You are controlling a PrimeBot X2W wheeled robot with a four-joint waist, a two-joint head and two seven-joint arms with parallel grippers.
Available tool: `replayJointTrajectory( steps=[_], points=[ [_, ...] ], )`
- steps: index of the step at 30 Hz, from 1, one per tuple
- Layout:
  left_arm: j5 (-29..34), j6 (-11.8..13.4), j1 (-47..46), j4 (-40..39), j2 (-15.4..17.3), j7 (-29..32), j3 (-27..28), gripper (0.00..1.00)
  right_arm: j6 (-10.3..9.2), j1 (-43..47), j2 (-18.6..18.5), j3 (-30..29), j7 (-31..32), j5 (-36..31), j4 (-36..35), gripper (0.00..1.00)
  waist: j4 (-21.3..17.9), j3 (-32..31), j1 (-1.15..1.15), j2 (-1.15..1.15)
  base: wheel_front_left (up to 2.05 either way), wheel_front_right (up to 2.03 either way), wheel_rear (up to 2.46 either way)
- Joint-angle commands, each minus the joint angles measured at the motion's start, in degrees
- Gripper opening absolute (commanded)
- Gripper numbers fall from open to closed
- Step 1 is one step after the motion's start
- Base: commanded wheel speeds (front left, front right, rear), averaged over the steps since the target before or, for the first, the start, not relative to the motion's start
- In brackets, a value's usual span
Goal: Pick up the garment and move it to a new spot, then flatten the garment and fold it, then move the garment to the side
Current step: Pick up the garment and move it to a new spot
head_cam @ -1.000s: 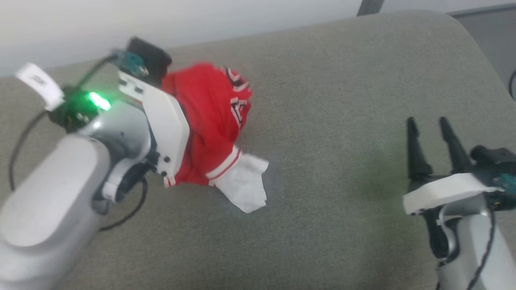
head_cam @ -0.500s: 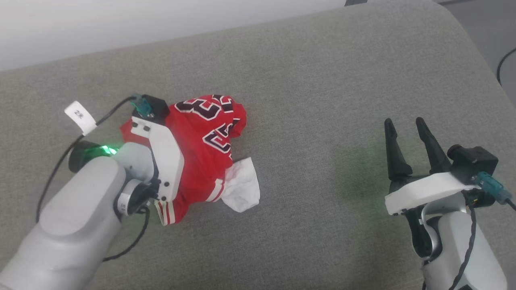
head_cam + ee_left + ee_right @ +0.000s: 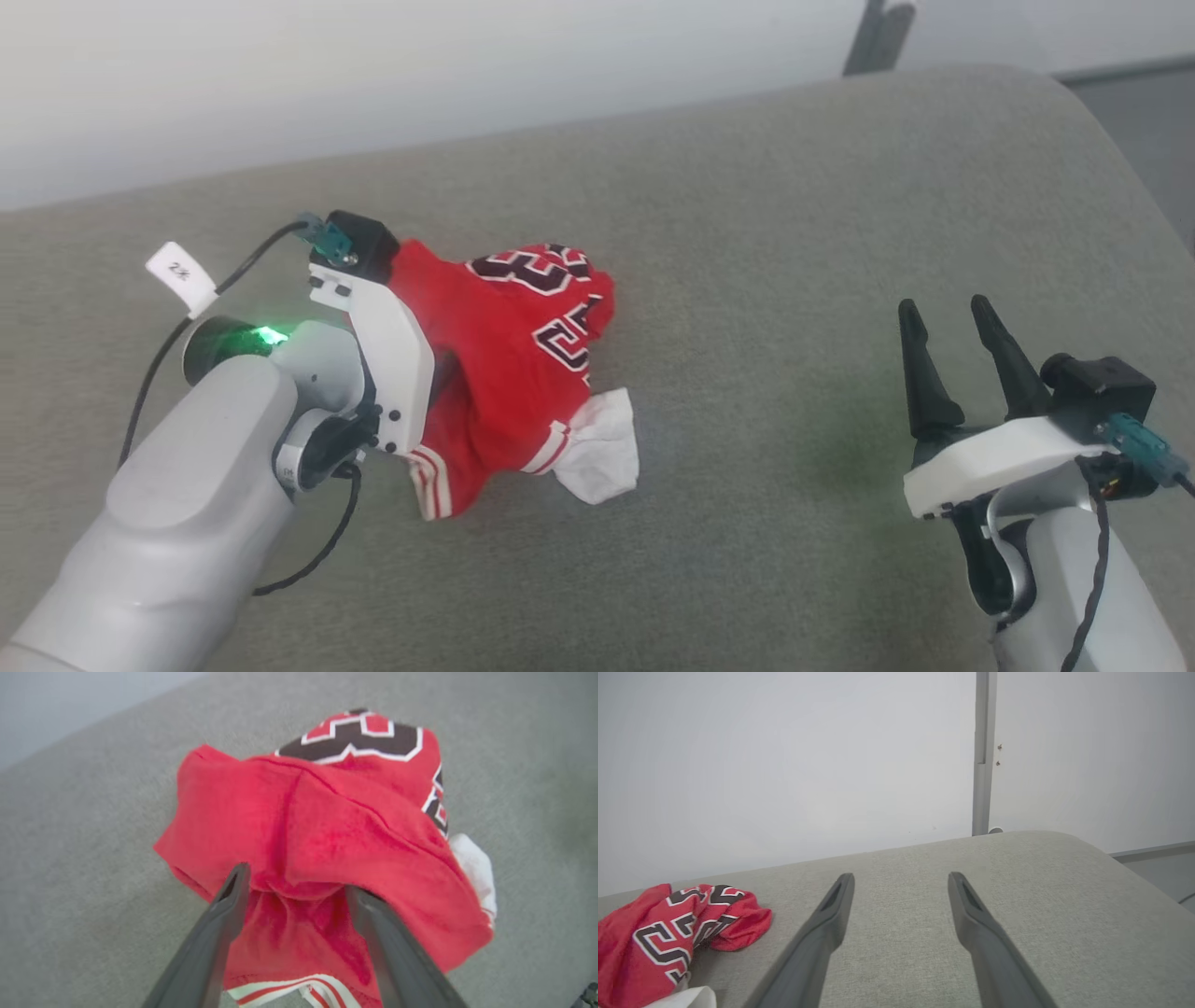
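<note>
Red cloth sits right at the tips of the left claw (image 3: 296, 879). The shirt (image 3: 327, 826) lies crumpled in a heap on the grey cushion (image 3: 70, 858), and a soft fold of it bulges up between the two dark fingers (image 3: 219, 924). Those fingers stand spread wide, one on each side of the fold, and are not squeezing it. Beyond the fingertips, black lettering with a white outline shows on the far side of the heap. A white sleeve (image 3: 474, 868) pokes out to this claw's right. Red-and-white striped trim (image 3: 289, 989) runs below the fingers, close to the wrist.

In the head view, the left claw's white housing (image 3: 387, 373) rests against the near left side of the shirt (image 3: 513, 373), with its fingers hidden by the cloth. A green light (image 3: 271, 334) glows on the wrist behind it, and a white tag (image 3: 180, 275) hangs on a black cable.

The right claw (image 3: 943, 306) is well apart from the shirt, with bare cushion (image 3: 747, 233) between the two. Its fingers (image 3: 822, 938) are spread wide, and only grey cushion shows in the gap. Seen from this claw (image 3: 901, 876), the shirt (image 3: 668, 933) lies off to its left. The cushion's rounded far edge lies straight ahead, with a pale wall (image 3: 784, 765) and an upright grey post (image 3: 981, 765) behind it.
</note>
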Motion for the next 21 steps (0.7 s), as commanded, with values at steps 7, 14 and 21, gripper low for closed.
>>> replayJointTrajectory(
  steps=[7,14,21],
  points=[
    [-0.1,0.5,4.1,-6.3,3.3,-6.4,3.0,1.00,0.00,2.4,-0.8,0.4,0.5,-0.9,-0.3,1.00,4.6,-5.0,0.00,0.00,0.00,0.00,0.00],
    [-0.5,3.1,11.9,-15.1,8.9,-15.6,8.3,1.00,-0.01,4.9,-1.6,1.6,-0.2,0.3,-0.1,1.00,7.7,-8.5,0.00,0.00,0.00,0.00,0.00],
    [-1.7,6.4,22.7,-22.5,13.7,-24.9,14.1,1.00,0.00,7.0,-2.7,1.9,-1.5,0.9,-0.3,1.00,10.4,-10.3,0.00,0.00,0.00,0.00,0.00]
  ],
)
